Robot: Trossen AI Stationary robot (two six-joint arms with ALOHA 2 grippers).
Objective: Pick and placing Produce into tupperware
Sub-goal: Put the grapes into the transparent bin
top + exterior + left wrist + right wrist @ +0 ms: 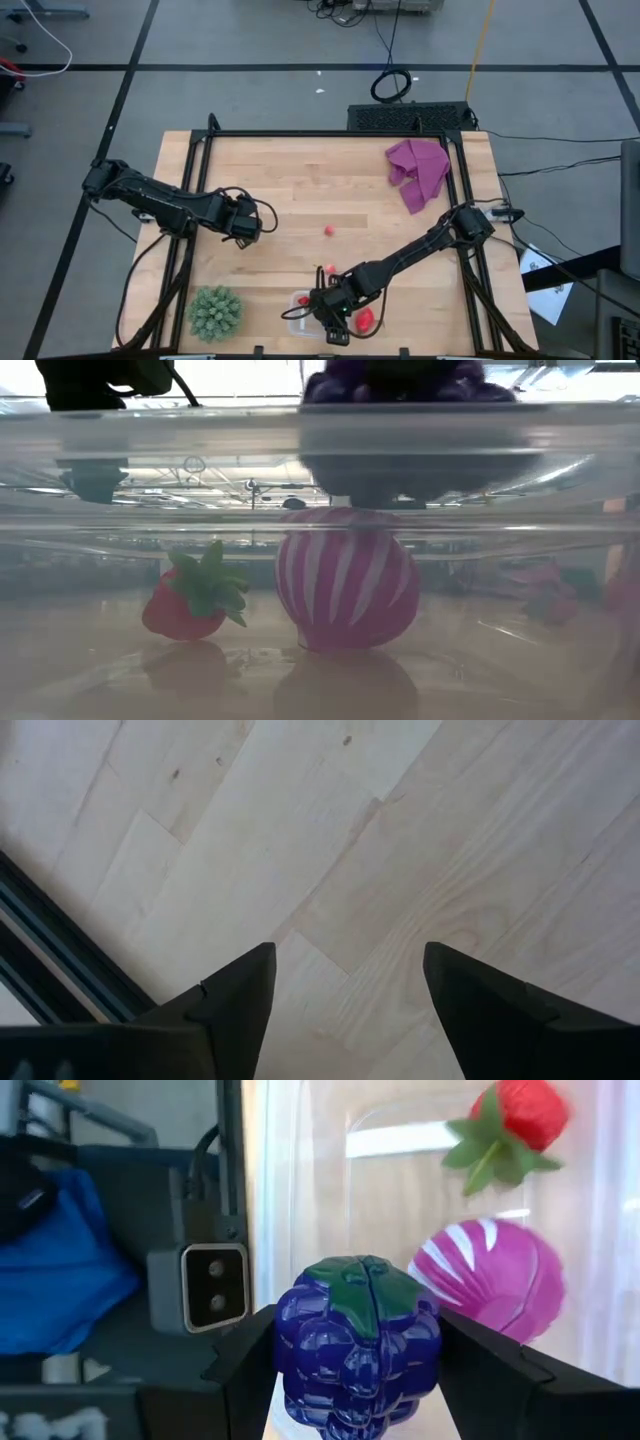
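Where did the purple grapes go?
The grape bunch is pinched in the right gripper, held just over the clear tupperware at the table's front edge. Inside the box sit a strawberry and a magenta striped ball.

We observe a light wooden worktop (pixel 300 190) bordered by a black frame. Directly on it lie a crumpled purple cloth (pixel 419 171) at the far right corner, a spiky green ball (pixel 214 312) at the near left, two small red pieces (pixel 328 231) near the centre, and a clear tupperware (pixel 300 313) at the near edge, with a red strawberry (pixel 366 319) close to it on the right.
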